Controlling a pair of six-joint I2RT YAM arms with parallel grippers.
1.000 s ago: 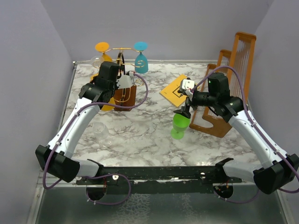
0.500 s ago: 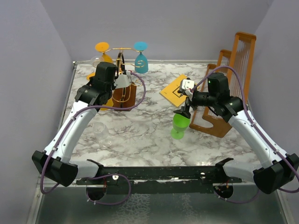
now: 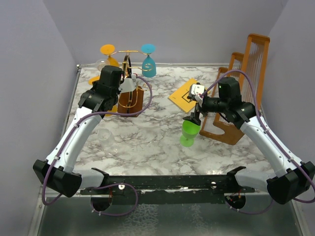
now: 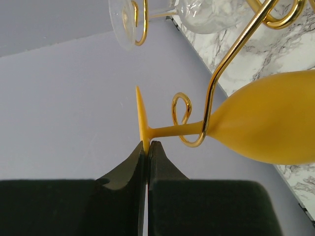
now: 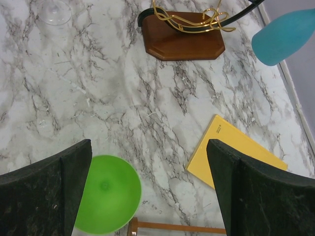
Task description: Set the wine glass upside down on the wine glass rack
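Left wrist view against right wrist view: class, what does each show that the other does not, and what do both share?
Only left wrist: the shut left gripper pinching the foot of a yellow glass, its stem in a loop of the rack. Only right wrist: the open right gripper, a green glass, a yellow card, a blue glass and the rack's wooden base. Both: the rack's gold wire and the marble table.

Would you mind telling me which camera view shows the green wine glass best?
The top external view: the green wine glass shows from the side, bowl above foot, on the marble table. The right wrist view looks straight down on it, so it is only a green disc. The left wrist view misses it.
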